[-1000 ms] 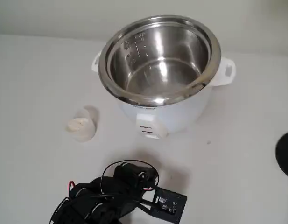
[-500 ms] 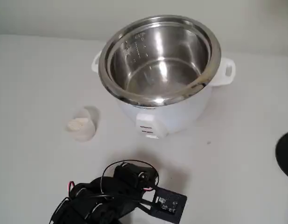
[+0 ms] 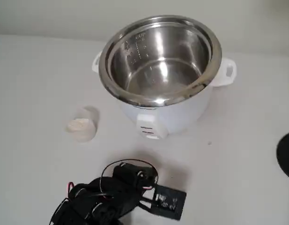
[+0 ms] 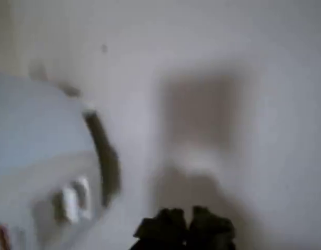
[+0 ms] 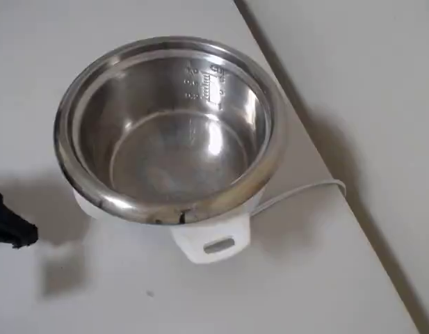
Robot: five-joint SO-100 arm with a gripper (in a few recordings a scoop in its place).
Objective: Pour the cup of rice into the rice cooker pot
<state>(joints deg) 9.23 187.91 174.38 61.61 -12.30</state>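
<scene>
The rice cooker pot (image 3: 160, 61) is a shiny steel bowl in a white body with side handles, standing at the table's back centre; it holds nothing in both the fixed view and the overhead view (image 5: 169, 129). The small translucent cup (image 3: 82, 125) stands upright to the front left of it, with off-white rice (image 3: 78, 124) inside. My black arm (image 3: 111, 199) is folded low at the front edge, well apart from the cup. My gripper (image 4: 184, 229) shows blurred in the wrist view, its dark fingertips together and holding nothing, with the cooker's white front (image 4: 40, 172) to its left.
A white cord (image 5: 304, 191) runs from the cooker toward the table's edge. A dark round object (image 3: 287, 154) sits at the right border of the fixed view. Bare white table (image 3: 36, 75) lies around the cup and in front of the cooker.
The arm's wrist end has shifted slightly to the left and up. Cup and cooker have stayed put.
</scene>
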